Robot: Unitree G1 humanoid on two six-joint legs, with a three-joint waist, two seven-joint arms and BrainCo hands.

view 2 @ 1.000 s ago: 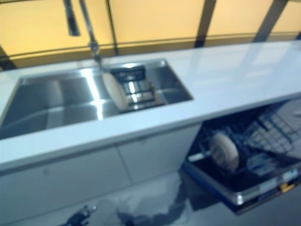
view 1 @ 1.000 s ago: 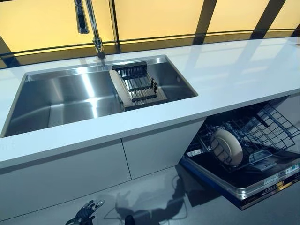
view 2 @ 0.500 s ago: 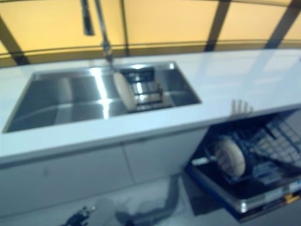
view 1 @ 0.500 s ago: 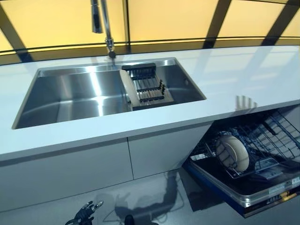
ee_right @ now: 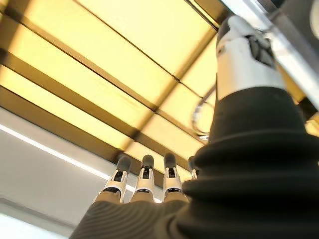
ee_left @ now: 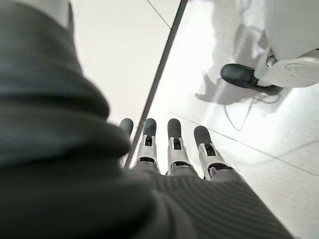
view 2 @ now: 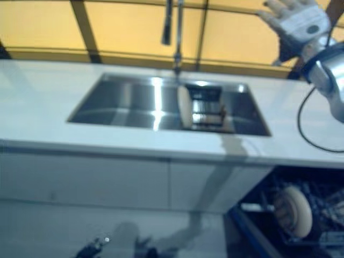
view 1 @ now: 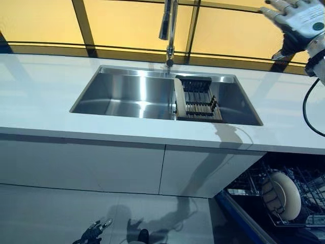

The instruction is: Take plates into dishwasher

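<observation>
I see the sink [view 1: 132,96] set into the counter [view 1: 45,101] at the frame's centre, the faucet [view 1: 169,30] rising behind it. A drying rack [view 1: 197,99] sits in the sink's right part. At lower right, below the counter, a plate [view 1: 282,194] stands on edge in the dishwasher rack [view 1: 254,180]. My right hand [view 1: 294,20] is at upper right, my left hand [view 1: 94,231] at the bottom, left of centre.

Dishwasher rack [view 1: 299,195] partly cut off at the frame's lower right edge.
</observation>
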